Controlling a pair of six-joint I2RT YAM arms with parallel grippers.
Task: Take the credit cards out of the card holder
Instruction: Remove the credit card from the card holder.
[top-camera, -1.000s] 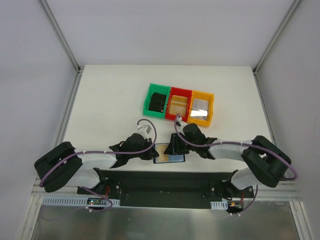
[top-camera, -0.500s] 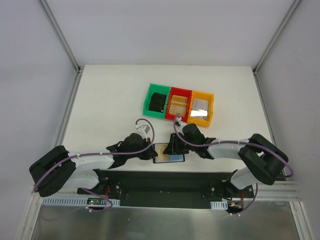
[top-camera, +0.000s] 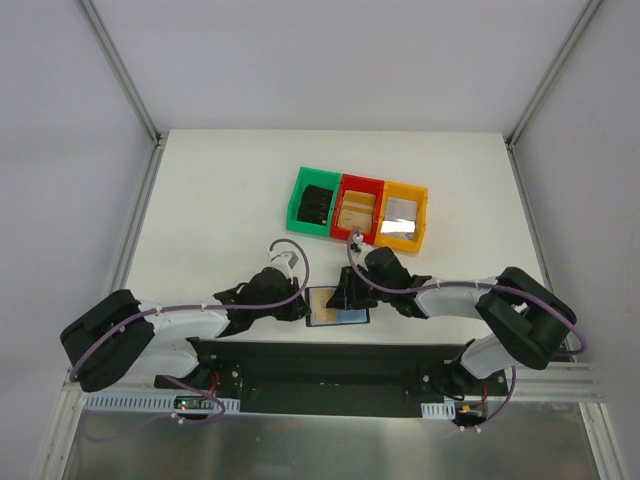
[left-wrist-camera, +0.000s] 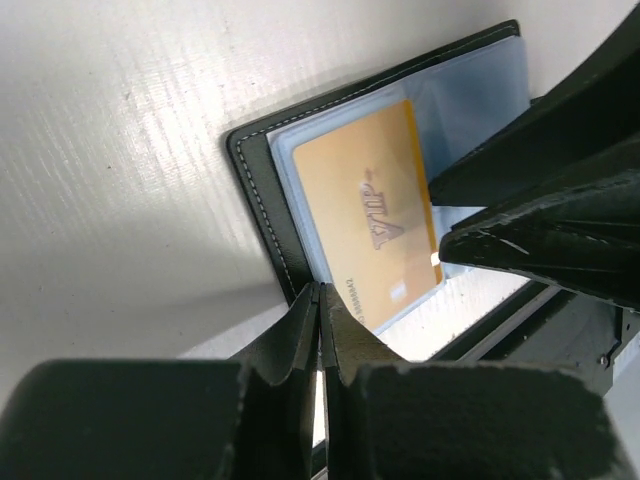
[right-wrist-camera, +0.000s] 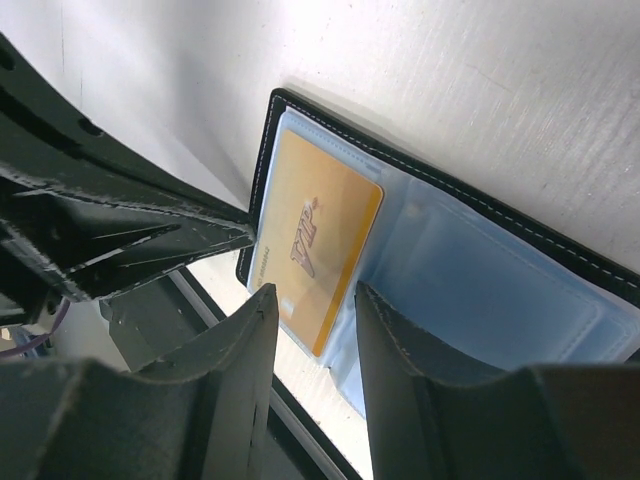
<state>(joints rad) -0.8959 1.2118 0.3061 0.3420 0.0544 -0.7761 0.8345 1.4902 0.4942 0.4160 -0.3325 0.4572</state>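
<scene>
The black card holder (top-camera: 338, 308) lies open near the table's front edge, its grey-blue clear sleeves facing up. A gold card (left-wrist-camera: 365, 215) sits in one sleeve and also shows in the right wrist view (right-wrist-camera: 315, 235). My left gripper (left-wrist-camera: 322, 290) is shut, with its tips at the card holder's near black edge (left-wrist-camera: 255, 190). My right gripper (right-wrist-camera: 315, 295) is open just above the gold card's lower corner, one finger on each side. The other sleeve (right-wrist-camera: 480, 270) looks empty.
Three joined bins stand at mid table. The green bin (top-camera: 299, 200) holds a black item, the red bin (top-camera: 357, 183) holds tan cards and the yellow bin (top-camera: 404, 241) holds a silver item. The black front rail (top-camera: 320, 360) runs just below the card holder.
My left arm's elbow has shifted slightly. Both grippers stay at the card holder and the gold card stays in its sleeve.
</scene>
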